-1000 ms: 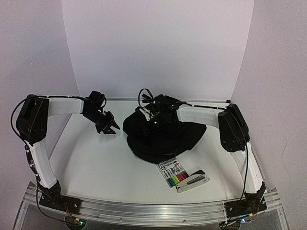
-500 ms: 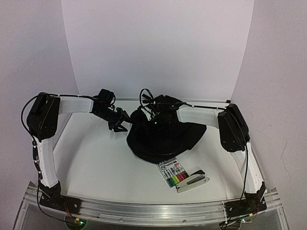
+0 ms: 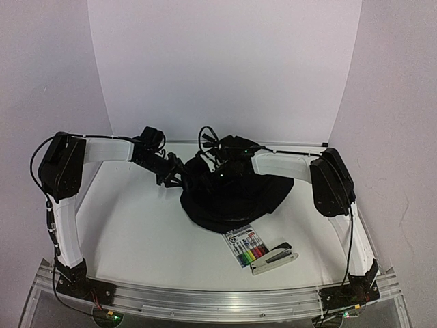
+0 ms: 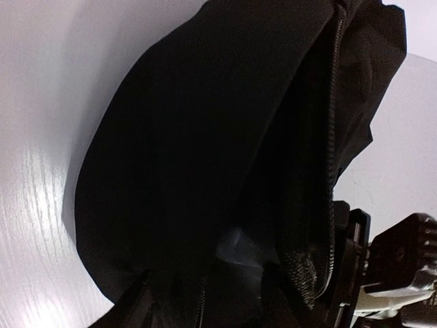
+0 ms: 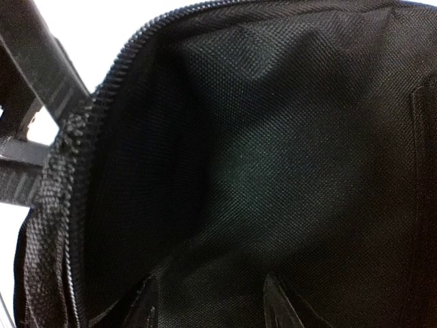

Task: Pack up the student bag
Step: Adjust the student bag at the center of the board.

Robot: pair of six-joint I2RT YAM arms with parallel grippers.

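The student bag [image 3: 235, 198] slumps mid-table, soft, light and floppy I'd guess, best pinched at its zipper rim [image 5: 68, 157]; the right gripper [image 5: 208, 304] gapes inside it, the left gripper [image 3: 171, 179] sits at its side, grip unclear.

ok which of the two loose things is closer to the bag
The marker pack, lying at the bag's near edge; the silver stapler sits beyond it, nearer the front.
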